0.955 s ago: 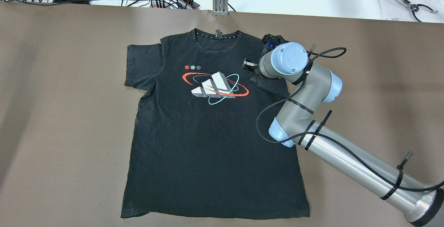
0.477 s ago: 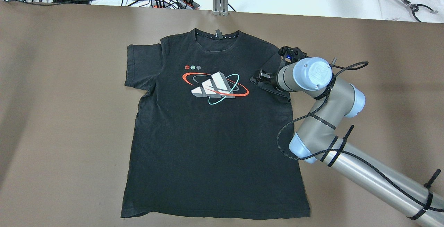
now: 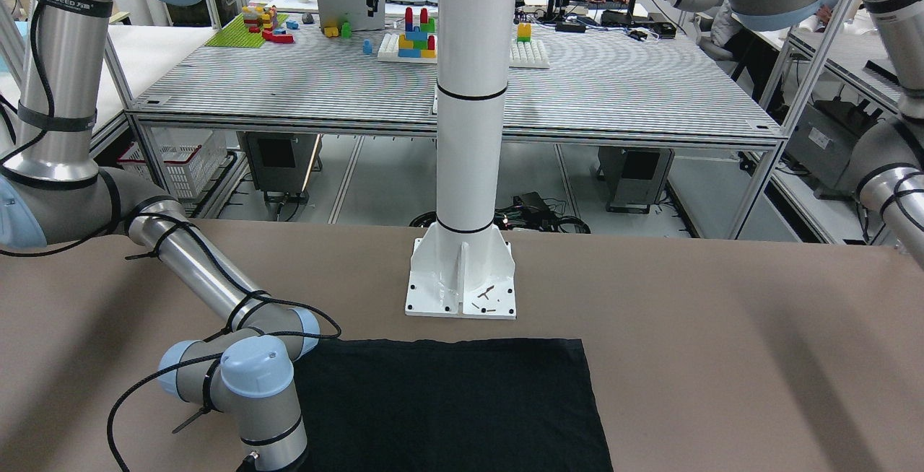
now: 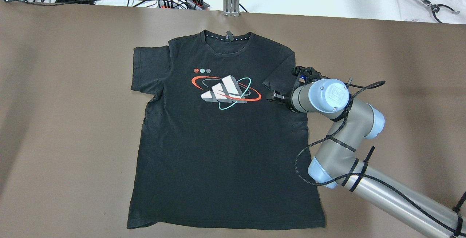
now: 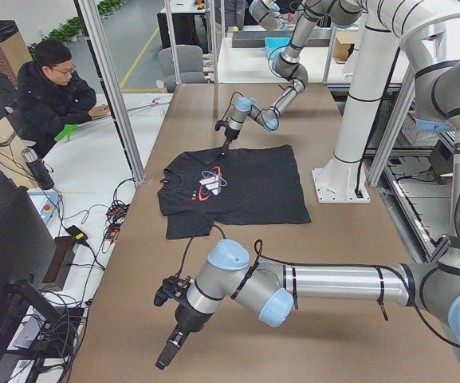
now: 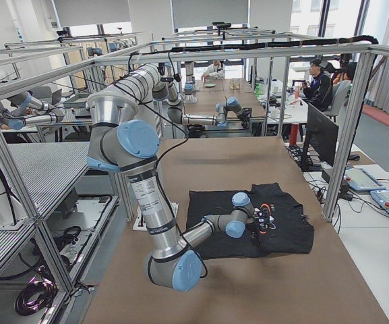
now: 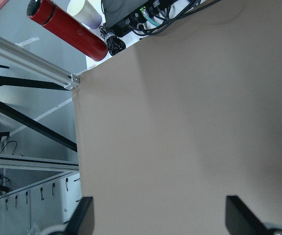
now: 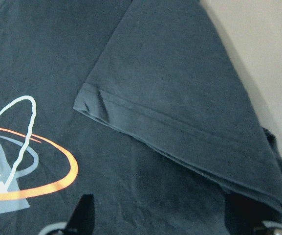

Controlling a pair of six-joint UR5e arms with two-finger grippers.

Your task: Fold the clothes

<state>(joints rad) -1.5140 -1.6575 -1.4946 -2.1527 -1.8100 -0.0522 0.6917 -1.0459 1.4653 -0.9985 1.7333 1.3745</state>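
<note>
Soft, light, floppy black T-shirt [image 4: 218, 150] on tabletop [image 4: 72, 121]; best pinched at far-right shoulder and near hem; right tool [image 4: 273, 96] spread apart, empty; left tool [image 7: 162, 215] likewise.

right hand [image 4: 273, 96] fingers apart, left hand [image 7: 159, 214] fingers apart

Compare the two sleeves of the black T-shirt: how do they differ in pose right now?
The sleeve on the robot's left lies spread outward and flat; the sleeve on the robot's right is folded inward over the chest. The left one's hem faces away from the logo, the right one's toward it. Both are short and black.
</note>
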